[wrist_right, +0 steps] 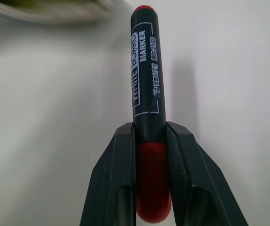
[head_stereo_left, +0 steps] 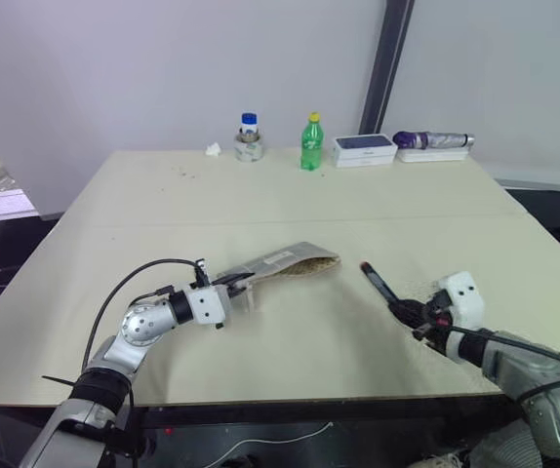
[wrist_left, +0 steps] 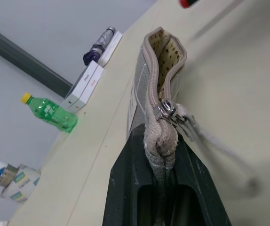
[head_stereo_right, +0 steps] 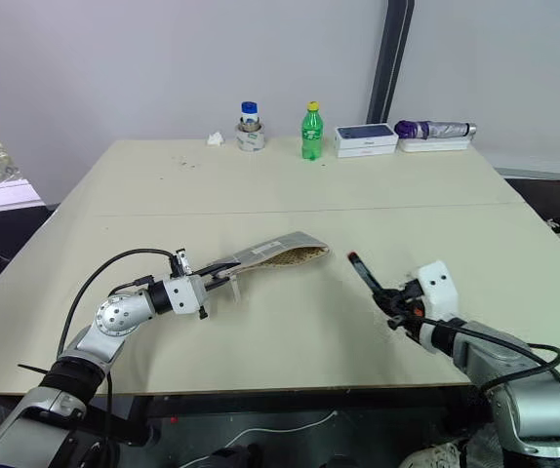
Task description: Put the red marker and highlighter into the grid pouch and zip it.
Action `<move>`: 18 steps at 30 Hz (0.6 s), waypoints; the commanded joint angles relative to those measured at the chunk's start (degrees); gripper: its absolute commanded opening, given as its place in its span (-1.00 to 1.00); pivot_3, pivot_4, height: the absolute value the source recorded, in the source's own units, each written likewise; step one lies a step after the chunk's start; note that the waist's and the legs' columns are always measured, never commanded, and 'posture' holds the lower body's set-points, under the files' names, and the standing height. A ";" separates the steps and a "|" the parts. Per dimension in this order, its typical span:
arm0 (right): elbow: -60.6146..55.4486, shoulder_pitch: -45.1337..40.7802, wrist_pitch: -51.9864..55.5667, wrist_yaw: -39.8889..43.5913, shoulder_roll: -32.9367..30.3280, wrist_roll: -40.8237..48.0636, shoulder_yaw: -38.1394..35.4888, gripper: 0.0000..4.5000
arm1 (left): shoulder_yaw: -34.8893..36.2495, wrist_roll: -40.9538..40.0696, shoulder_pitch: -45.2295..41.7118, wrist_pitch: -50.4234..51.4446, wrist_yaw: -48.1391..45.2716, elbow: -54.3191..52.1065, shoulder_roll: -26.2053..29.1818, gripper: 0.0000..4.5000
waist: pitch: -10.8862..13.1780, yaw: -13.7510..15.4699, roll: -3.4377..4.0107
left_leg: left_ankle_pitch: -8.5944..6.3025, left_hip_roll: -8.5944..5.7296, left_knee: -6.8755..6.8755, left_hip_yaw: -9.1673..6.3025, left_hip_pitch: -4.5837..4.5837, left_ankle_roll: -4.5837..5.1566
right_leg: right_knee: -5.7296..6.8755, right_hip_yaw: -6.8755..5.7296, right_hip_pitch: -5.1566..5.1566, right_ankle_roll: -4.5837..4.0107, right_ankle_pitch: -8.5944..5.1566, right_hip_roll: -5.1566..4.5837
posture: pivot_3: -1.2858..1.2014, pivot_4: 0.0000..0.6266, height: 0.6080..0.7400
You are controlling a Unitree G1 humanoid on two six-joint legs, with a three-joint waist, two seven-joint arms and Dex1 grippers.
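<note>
While clamped, red marker (wrist_right: pixel 146 84) between jaws

Left gripper (head_stereo_right: pixel 223 275) pinching grid pouch (head_stereo_right: pixel 278 254) end, right gripper (head_stereo_right: pixel 389 300) apparently gripping red marker (head_stereo_right: pixel 362 273), table (head_stereo_right: pixel 290 195)

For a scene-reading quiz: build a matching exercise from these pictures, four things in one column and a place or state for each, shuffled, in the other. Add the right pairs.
Things:
1. red marker
2. grid pouch
3. green bottle
4. purple umbrella

Places or states:
A. standing upright at the table's far edge
B. pinched at its zipper end by the left gripper, mouth open
C. lying on a white tray at the far right
D. clamped between the right gripper's fingers

Pairs: 1-D, 2-B, 3-A, 4-C
</note>
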 commanded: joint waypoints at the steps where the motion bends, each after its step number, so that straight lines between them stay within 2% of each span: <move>1: -1.33 -2.58 -9.21 4.38 -4.42 -5.06 8.05 -0.85 | 0.55 -0.47 -1.04 -0.40 0.12 -1.91 0.52 -1.00 | 0.00 -0.05 0.00 | 0.00 0.00 0.01 -0.01 0.00 0.00 | 0.00 -0.01 0.00 0.00 0.00 0.00 | 0.03 -0.52 1.00; 5: 7.34 -7.33 -18.28 5.32 -5.86 -11.67 14.94 -0.85 | 0.36 -0.36 -1.29 -0.08 0.09 -2.61 0.30 -1.00 | 0.01 -0.01 -0.03 | 0.00 0.00 0.02 -0.02 0.00 0.00 | -0.01 -0.03 0.01 0.00 0.00 0.00 | 0.03 -0.52 1.00; 8: 10.67 -12.30 -19.10 5.24 -3.44 -11.33 16.46 -0.85 | 0.12 -0.32 -1.18 -0.22 -0.39 -3.23 0.65 -1.00 | 0.02 -0.10 -0.04 | 0.00 0.00 0.02 -0.02 -0.01 -0.01 | -0.01 -0.02 0.00 0.00 0.00 0.00 | 0.03 -0.52 1.00; 13: 15.91 -17.62 -23.02 6.99 -3.05 -15.39 21.05 -0.85 | -0.80 0.70 -1.31 -0.96 -1.68 -4.12 1.41 -1.00 | 0.02 -0.12 -0.04 | 0.01 0.00 0.01 -0.02 -0.01 -0.01 | -0.01 -0.02 -0.02 0.00 0.00 0.00 | 0.03 -0.52 1.00; 15: 17.97 -20.44 -26.34 8.50 -4.05 -19.02 24.21 -0.85 | -1.27 0.98 -1.64 -1.56 -2.13 -4.16 1.69 -1.00 | 0.02 -0.11 -0.04 | 0.01 0.00 0.01 -0.02 -0.01 -0.01 | -0.01 -0.02 -0.01 0.00 0.00 0.00 | 0.03 -0.52 1.00; 18: 21.66 -24.98 -36.75 10.58 -5.79 -27.41 30.55 -0.85 | -1.87 0.96 -2.84 -1.98 -2.89 -4.32 1.72 -1.00 | 0.02 -0.15 -0.03 | 0.01 0.00 0.02 -0.02 -0.01 -0.01 | -0.01 -0.02 -0.02 0.00 0.00 0.00 | 0.03 -0.52 1.00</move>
